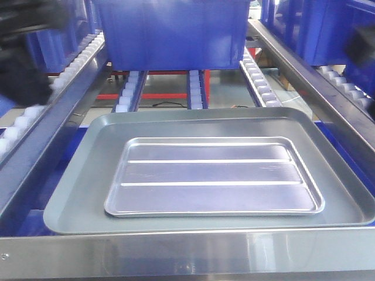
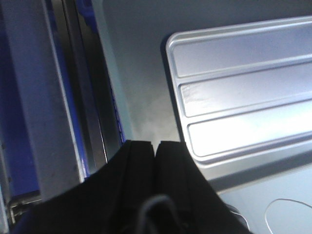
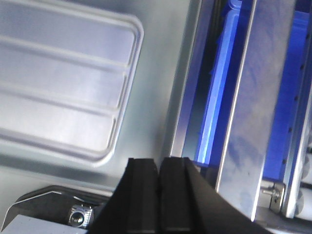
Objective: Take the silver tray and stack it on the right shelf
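Observation:
The silver tray (image 1: 214, 175) is shiny, with two raised ridges, and lies flat inside a larger dull grey tray (image 1: 76, 199) on the middle rack. My left gripper (image 2: 156, 144) is shut and empty, hovering over the grey tray's left part, just left of the silver tray's left end (image 2: 243, 92). My right gripper (image 3: 158, 161) is shut and empty, above the grey tray's right rim, right of the silver tray's right end (image 3: 63, 83). A roller lane of the right shelf (image 1: 351, 91) runs along the right side. In the front view both arms are only dark blurs at the upper corners.
A big blue bin (image 1: 170, 32) stands on the white rollers behind the trays. A brushed-steel front bar (image 1: 187, 257) runs along the near edge. Slanted steel rails (image 1: 304, 76) flank the trays. More blue bins (image 1: 328, 29) sit on the right rack.

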Available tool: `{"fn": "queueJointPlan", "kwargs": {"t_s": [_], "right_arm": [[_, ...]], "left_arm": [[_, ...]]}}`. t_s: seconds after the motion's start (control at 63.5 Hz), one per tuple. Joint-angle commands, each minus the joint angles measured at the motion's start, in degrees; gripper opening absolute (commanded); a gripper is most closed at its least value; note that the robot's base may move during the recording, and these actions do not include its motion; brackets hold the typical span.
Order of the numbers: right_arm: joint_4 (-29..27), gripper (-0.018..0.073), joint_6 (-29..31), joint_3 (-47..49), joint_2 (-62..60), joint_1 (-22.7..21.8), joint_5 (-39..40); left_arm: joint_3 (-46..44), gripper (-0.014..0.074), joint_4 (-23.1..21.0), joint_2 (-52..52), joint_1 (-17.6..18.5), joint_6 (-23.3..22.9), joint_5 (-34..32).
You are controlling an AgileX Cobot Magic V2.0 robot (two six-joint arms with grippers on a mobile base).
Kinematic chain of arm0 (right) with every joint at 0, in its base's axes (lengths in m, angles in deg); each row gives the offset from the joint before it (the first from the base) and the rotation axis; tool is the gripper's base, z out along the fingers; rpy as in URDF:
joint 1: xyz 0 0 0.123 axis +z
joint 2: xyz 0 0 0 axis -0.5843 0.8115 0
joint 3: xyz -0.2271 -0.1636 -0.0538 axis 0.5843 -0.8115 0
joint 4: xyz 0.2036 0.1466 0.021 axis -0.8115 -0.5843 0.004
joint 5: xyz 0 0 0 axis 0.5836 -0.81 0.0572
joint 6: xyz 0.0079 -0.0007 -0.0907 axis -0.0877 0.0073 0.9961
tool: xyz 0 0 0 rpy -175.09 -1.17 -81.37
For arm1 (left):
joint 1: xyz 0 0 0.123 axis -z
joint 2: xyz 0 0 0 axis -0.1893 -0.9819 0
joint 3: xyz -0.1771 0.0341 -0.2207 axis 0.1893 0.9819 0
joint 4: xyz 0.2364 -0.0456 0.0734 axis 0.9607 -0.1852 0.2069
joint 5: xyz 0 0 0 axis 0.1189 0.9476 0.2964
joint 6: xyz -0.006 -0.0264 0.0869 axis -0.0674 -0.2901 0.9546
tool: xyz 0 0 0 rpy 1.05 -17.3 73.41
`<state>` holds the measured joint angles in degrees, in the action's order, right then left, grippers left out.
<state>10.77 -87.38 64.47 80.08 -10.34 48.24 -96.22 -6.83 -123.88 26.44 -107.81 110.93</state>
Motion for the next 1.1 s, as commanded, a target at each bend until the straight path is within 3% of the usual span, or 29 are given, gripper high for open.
{"fn": "queueJointPlan", "kwargs": {"t_s": [0.0, 0.189, 0.551, 1.086], "right_arm": [[2.61, 0.0053, 0.63, -3.58, -5.72, -0.24, 7.33], [3.31, 0.0053, 0.63, -13.17, -19.29, -0.24, 12.65], [3.56, 0.0052, 0.63, -15.94, -42.86, -0.24, 12.72], [3.56, 0.0052, 0.63, -15.96, -44.26, -0.24, 12.24]], "left_arm": [[4.54, -0.0101, 2.56, 7.08, 0.27, -0.12, -6.74], [15.7, -0.0101, 5.03, 21.28, 0.27, 0.01, -11.69], [21.31, -0.0101, 5.81, 47.41, 0.27, 0.01, -8.1], [21.31, -0.0101, 4.91, 51.95, 0.27, 0.01, -7.05]]}}
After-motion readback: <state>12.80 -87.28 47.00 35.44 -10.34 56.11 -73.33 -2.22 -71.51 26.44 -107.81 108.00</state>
